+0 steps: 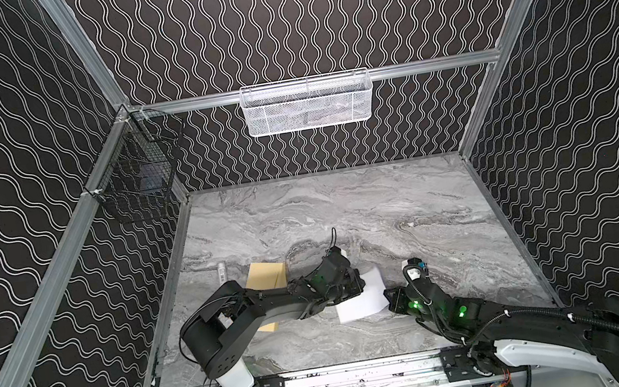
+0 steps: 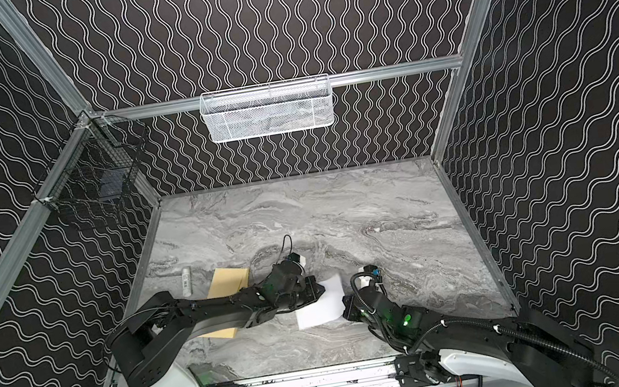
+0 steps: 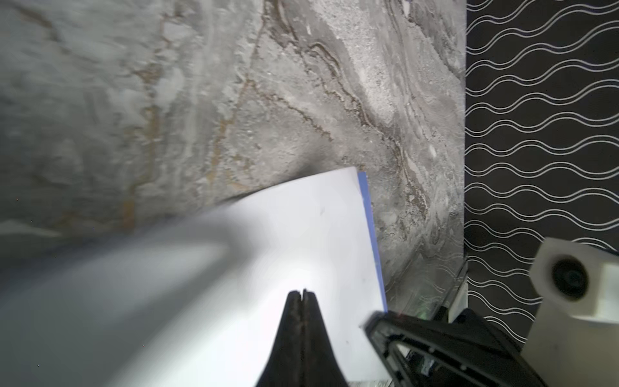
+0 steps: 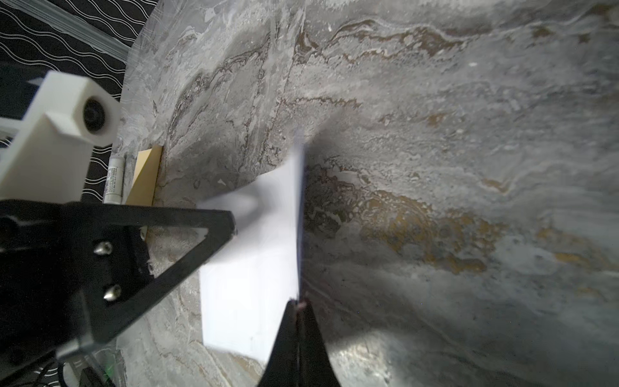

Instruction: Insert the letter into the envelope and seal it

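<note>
Top views: the left claw [image 1: 359,284] is sitting shut over the upper middle of the letter [image 1: 364,299]. The right claw [image 1: 388,301] is sitting shut on its right edge. The letter is showing its white side and bending between the 2 claws, near the front middle of the tabletop [image 1: 384,199]. Cannot tell whether its near corner is touching the surface. The envelope [image 1: 266,275] is lying flat to the left of the letter, apart from it, with the left arm crossing over its middle. A small white tube [image 1: 222,273] is lying just left of the envelope. A white basket [image 1: 308,104] is hanging on the back rail and a black wire basket [image 1: 135,167] on the left rail. Both top views are showing this same layout.

Left wrist: the 2 tips of the left claw [image 3: 304,295] are pressing together on the letter [image 3: 284,234]. A blue strip is showing along 1 edge of the sheet. The tabletop is lying behind it.

Right wrist: the right claw [image 4: 298,303] is closing its tips on the edge of the letter [image 4: 251,274]. The sheet is curving away toward a finger [image 4: 201,228] of the left claw. The envelope [image 4: 147,177] and the tube [image 4: 114,181] are lying side by side beyond it.
</note>
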Motion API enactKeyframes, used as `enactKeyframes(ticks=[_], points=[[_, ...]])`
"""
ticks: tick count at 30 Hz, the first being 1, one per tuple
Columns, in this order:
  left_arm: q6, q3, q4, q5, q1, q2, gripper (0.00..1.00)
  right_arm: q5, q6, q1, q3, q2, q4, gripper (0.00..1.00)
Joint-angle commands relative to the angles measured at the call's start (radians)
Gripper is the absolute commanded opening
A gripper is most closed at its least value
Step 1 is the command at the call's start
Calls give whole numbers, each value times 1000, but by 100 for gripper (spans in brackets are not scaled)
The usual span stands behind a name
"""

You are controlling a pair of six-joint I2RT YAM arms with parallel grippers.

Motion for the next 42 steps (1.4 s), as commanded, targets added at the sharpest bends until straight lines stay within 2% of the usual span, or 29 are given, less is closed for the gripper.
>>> enactKeyframes(ticks=[1,15,26,31,42], points=[[67,-6,-86,-31,14,-20,4,26,-12,0,8,-3,-36,0],[138,-108,-241,-80,55,-198,3,32,-7,0,11,-12,-56,0],[155,-138,-130,-43,54,-82,0,24,-40,0,47,-1,-77,0],[145,-158,-120,-45,29,-54,0,-28,-87,1,69,16,-25,0],[105,-215,-59,-45,14,-61,0,-126,-116,37,146,187,123,0]])
